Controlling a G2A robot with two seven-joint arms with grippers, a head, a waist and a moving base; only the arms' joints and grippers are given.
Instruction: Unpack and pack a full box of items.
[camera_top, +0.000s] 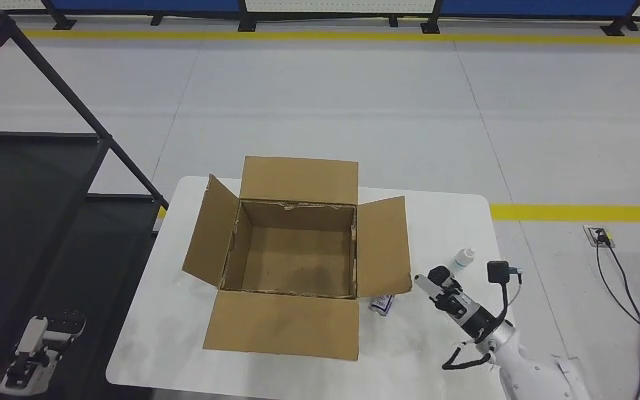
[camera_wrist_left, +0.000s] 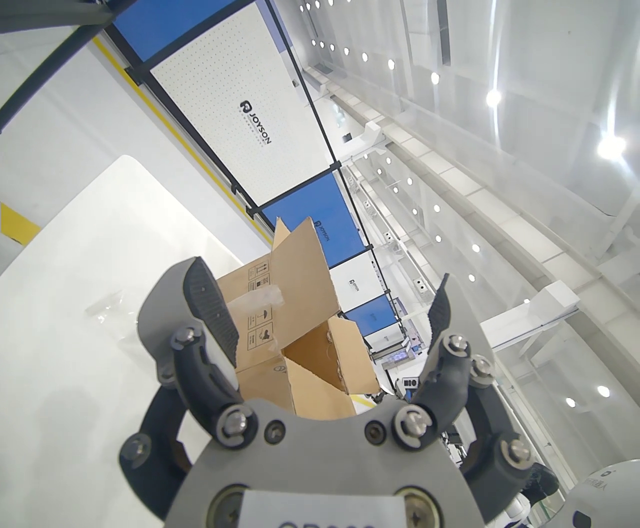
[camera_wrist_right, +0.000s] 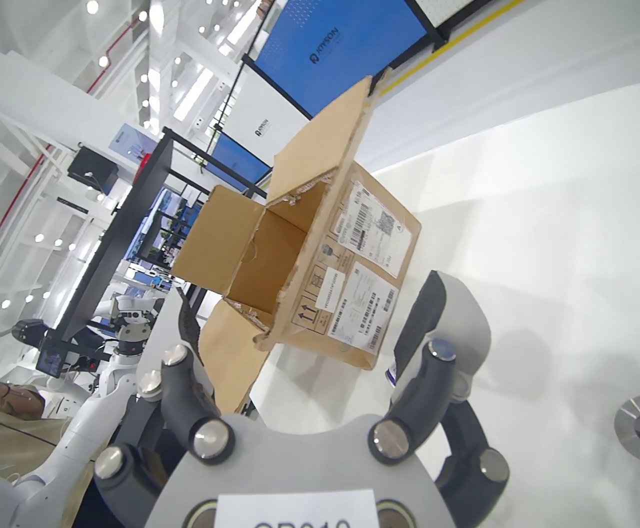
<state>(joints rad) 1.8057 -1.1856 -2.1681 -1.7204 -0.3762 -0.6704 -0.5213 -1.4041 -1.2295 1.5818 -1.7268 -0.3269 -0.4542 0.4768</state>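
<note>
Centrally on the white bench sits the cardboard box, upright, with all four flaps folded outward. Beyond the bench's near left corner hangs the left hand, its fingers spread apart and gripping nothing. The right hand hovers over the bench's near right part, fingers likewise apart and holding nothing. A small packet lies just beside the box's right flap. A small white bottle stands near the right hand.
</note>
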